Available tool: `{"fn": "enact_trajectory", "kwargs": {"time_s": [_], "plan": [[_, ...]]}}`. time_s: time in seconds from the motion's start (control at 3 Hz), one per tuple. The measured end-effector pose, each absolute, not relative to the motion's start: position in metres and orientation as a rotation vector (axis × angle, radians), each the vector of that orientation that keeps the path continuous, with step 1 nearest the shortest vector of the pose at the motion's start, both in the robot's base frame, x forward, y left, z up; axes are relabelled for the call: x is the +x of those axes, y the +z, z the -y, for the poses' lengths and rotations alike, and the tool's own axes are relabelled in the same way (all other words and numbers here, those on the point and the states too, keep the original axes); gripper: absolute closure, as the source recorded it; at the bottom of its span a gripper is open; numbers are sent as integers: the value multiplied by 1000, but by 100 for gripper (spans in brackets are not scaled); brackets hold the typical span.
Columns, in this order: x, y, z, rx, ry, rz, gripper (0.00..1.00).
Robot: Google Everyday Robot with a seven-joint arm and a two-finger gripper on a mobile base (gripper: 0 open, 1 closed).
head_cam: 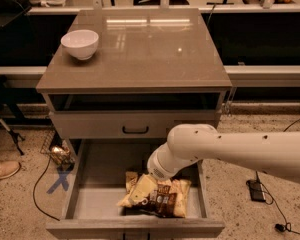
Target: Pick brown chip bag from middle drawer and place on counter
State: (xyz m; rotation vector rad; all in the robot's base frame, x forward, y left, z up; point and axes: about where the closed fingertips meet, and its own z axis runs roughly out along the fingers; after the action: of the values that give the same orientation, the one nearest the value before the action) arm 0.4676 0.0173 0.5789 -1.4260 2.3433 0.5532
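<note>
End effector seemingly atop crinkly bag

brown chip bag lies in open middle drawer, gripper over it.

The table, a glossy grey-brown slab on top of the drawer cabinet, carries a white bowl near its far left corner as seen, standing upright. Light glints off the far half of the top. Below, the open drawer has the bag lying flat on its pale floor, toward the front right. The pincer is down inside the drawer, at the bag's left end.
</note>
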Motion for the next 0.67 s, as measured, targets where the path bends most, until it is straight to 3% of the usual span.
{"fn": "enact_trajectory", "kwargs": {"time_s": [0.67], "plan": [[501, 537, 13, -1376, 485, -2386, 0]]}}
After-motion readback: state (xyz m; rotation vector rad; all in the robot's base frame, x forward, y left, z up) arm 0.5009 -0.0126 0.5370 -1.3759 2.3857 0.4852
